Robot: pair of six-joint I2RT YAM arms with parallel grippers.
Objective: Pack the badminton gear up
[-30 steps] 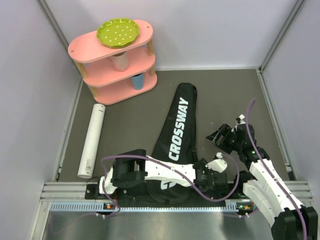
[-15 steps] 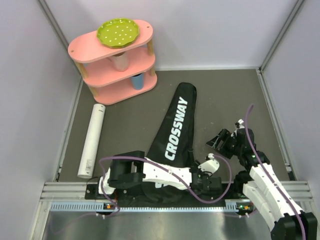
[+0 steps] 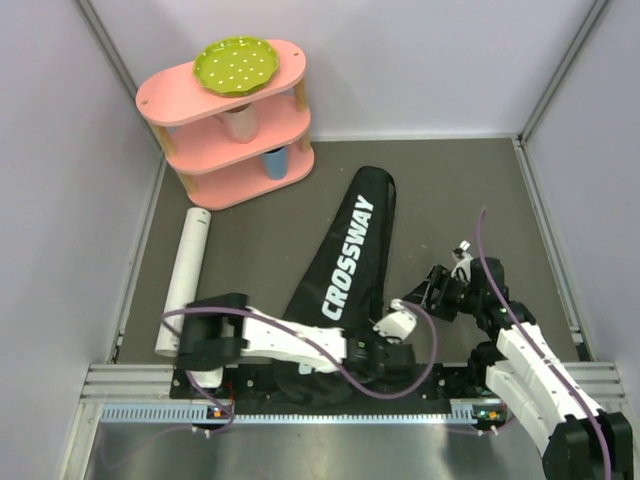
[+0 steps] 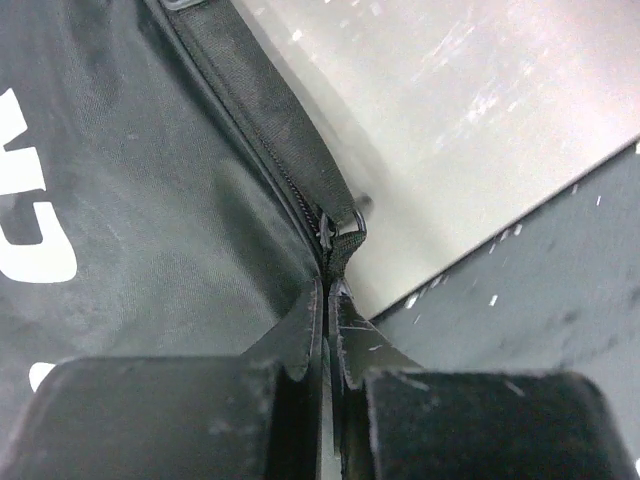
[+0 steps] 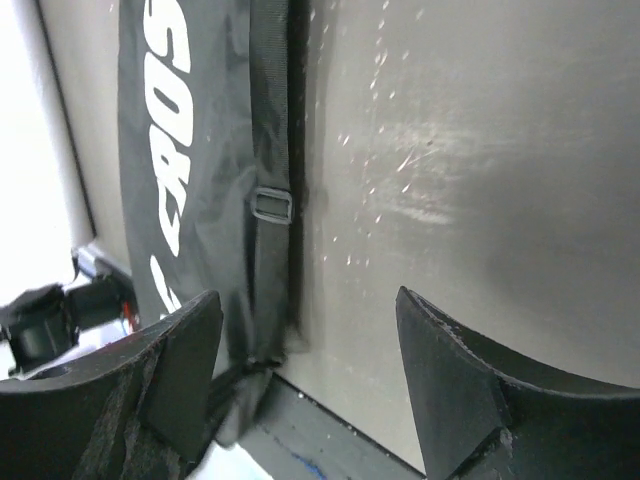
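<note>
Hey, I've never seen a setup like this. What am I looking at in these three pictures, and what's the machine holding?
This is a robot with two arms bolted to a table. The wide picture looks down from above; the other two come from cameras on each wrist. On the table lie a black CROSSWAY racket bag and a white tube, near a pink shelf holding a green plate. The left gripper is pinched shut on the bag's zipper pull. The right gripper hangs open by the bag's edge, holding nothing.
</note>
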